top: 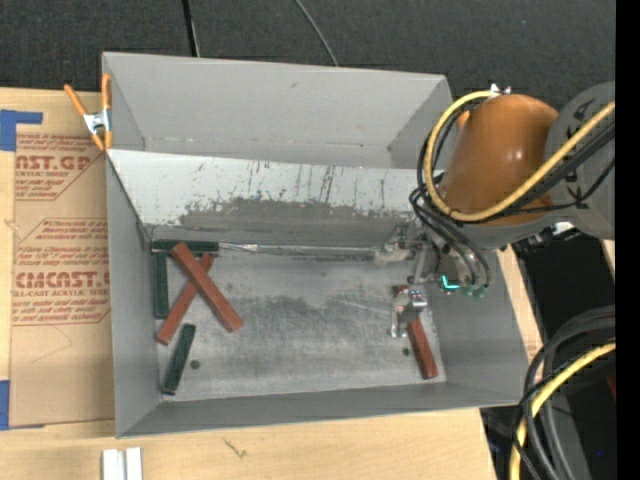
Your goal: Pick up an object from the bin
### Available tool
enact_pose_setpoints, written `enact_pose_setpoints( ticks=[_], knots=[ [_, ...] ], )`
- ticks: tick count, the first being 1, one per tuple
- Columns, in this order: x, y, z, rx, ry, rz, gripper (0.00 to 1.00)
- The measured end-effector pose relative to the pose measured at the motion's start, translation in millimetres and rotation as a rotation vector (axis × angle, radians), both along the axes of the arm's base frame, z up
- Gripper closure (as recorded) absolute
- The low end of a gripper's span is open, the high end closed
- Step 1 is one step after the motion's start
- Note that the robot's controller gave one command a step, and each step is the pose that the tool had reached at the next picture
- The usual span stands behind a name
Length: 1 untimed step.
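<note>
Red-brown stick [424, 353]: alone near the bin's [280, 108] right side, so I judge it easiest.
Gripper [406, 320]: down at its upper end; I cannot tell open from closed.

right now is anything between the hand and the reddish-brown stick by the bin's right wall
Nothing visible does. The hand is directly over the upper end of the flat reddish-brown stick. The other reddish-brown sticks and dark green sticks lie at the grey metal bin's left side, well away.
</note>
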<state>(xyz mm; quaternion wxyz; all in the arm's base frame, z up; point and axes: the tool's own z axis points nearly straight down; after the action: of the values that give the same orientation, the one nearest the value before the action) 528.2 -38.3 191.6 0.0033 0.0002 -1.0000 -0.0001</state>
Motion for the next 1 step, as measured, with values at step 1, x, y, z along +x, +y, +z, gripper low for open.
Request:
enact_pose_setpoints(
  ticks=[1],
  knots=[
    [1.7,0.0,4.2,-0.001,-0.008,0.001,0.0]
  ],
)
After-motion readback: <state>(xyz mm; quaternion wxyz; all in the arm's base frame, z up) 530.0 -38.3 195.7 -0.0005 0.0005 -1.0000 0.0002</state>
